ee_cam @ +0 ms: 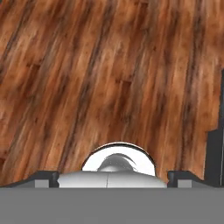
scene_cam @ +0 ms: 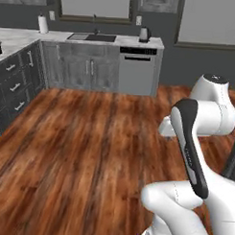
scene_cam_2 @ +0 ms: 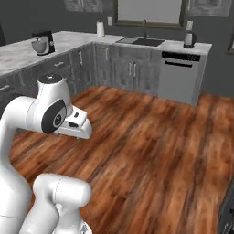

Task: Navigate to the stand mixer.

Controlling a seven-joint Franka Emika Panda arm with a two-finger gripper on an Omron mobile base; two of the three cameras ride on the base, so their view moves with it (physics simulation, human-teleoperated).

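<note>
Floor point(scene_cam: 85, 147): reddish-brown wood planks. L-shaped counter point(scene_cam_2: 68, 40) with pale marbled top over grey cabinets point(scene_cam: 87, 68). Black sink point(scene_cam: 92, 37) under a window point(scene_cam: 94, 4); dishwasher point(scene_cam: 137, 69) to its right. Walls point(scene_cam: 166, 25) dark grey. Second window point(scene_cam: 211, 19) at right. Light even, dim.

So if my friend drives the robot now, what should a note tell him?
Gripper: tips wide apart, open, nothing held, pointing down at the wood floor.
Mixer: on the left counter, far ahead and to the left of the base. The sink, kettle and paper towel roll sit on the back counter.
Done: the mixer is in sight.
Left: drive across the open floor to the left counter and stop facing the mixer.
</note>
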